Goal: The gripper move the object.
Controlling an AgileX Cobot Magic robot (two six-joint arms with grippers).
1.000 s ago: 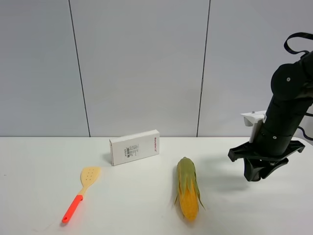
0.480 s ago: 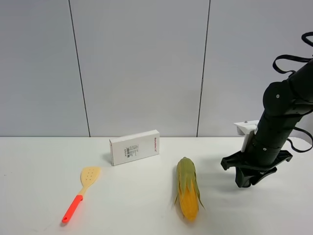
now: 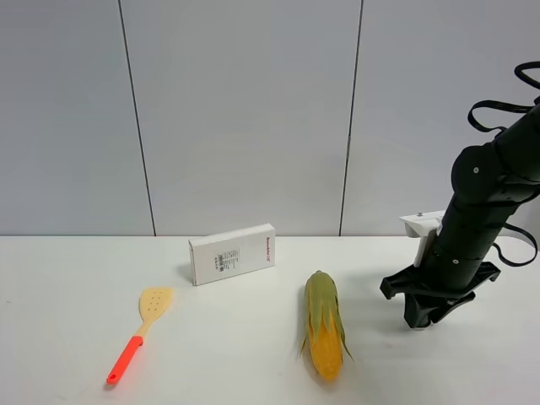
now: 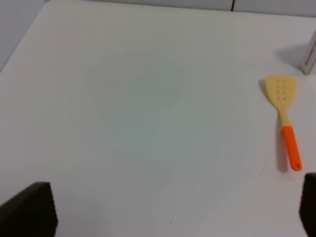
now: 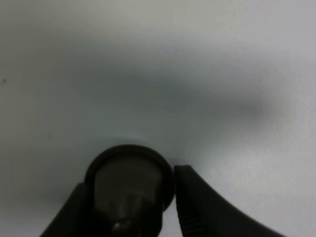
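My right gripper (image 3: 419, 319), a black claw on a thick black arm with a white block, hangs just above the white table, right of the corn cob (image 3: 325, 333). In the right wrist view its two fingers (image 5: 197, 207) press on either side of the object (image 5: 129, 177), a tiny dark tapered capsule with a round flared rim, close over the table. The capsule is hidden behind the claw in the exterior view. My left gripper (image 4: 168, 217) is wide open and empty over bare table; only its two fingertips show, at the picture's lower corners.
A white box (image 3: 232, 253) stands at the back centre. A yellow spatula with an orange handle (image 3: 139, 333) lies front left and also shows in the left wrist view (image 4: 284, 118). A grey wall runs behind the table.
My right arm has moved left and down toward the table, closer to the corn cob. Corn, box and spatula have not moved.
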